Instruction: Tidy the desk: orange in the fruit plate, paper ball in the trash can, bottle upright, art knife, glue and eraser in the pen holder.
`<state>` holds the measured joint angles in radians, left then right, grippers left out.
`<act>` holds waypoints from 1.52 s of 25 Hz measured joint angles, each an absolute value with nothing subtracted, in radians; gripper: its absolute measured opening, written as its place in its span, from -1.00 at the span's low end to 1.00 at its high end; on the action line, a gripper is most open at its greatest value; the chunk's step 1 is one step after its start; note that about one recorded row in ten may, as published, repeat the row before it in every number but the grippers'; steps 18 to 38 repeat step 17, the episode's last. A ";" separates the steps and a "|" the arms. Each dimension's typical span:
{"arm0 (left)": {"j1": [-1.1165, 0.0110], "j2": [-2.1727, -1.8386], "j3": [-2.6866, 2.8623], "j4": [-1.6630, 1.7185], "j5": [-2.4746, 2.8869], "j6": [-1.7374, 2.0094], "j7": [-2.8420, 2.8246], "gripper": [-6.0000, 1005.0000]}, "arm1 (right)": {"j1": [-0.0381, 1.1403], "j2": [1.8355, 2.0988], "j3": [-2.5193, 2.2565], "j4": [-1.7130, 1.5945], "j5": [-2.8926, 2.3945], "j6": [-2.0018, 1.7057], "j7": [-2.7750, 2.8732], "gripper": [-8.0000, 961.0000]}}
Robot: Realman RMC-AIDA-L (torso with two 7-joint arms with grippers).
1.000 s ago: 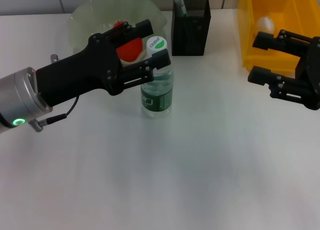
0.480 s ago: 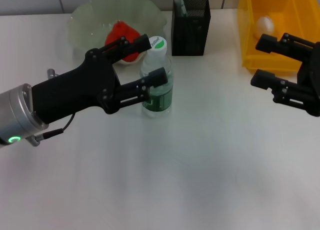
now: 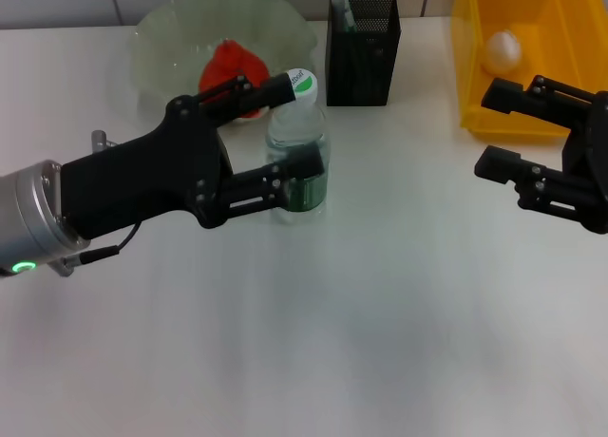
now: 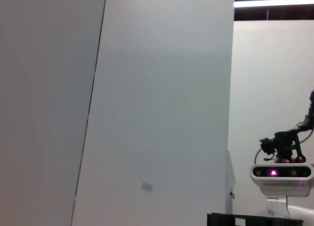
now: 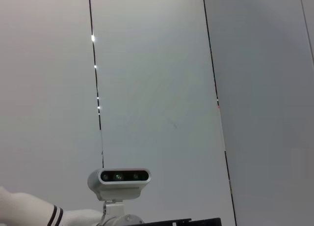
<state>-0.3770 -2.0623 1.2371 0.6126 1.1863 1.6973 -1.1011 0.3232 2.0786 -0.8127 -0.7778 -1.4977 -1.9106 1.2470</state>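
Moving in: left gripper (image 3: 277, 135) is spread wide, reaching for the bottle (image 3: 297, 144), now standing upright on the desk (image 3: 380, 294) near the fruit plate (image 3: 171, 38) (orange (image 3: 226, 62) inside). Right gripper (image 3: 508, 128) is hovering unclenched, empty.

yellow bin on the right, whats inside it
A white paper ball lies in the yellow bin, near its far end. The right gripper, open, hovers over the bin's near part and hides what lies beneath it, so anything else there cannot be seen.
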 joint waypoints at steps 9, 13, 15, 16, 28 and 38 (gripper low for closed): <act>-0.393 -2.071 1.236 0.589 1.183 1.696 -1.118 0.60 | 0.319 2.078 -0.809 -0.776 -1.493 -1.924 1.244 0.45; -0.398 -2.073 1.237 0.550 1.167 1.695 -1.078 0.60 | 0.328 2.078 -0.806 -0.737 -1.491 -1.902 1.241 0.45; -0.402 -2.075 1.246 0.538 1.143 1.698 -1.069 0.60 | 0.332 2.078 -0.806 -0.728 -1.490 -1.905 1.241 0.45; -0.402 -2.075 1.246 0.538 1.143 1.698 -1.069 0.60 | 0.332 2.079 -0.806 -0.728 -1.489 -1.907 1.240 0.45; -0.408 -2.077 1.253 0.534 1.122 1.698 -1.070 0.60 | 0.333 2.079 -0.806 -0.725 -1.489 -1.909 1.238 0.45; -0.408 -2.077 1.253 0.534 1.122 1.698 -1.070 0.60 | 0.333 2.079 -0.806 -0.725 -1.489 -1.909 1.238 0.45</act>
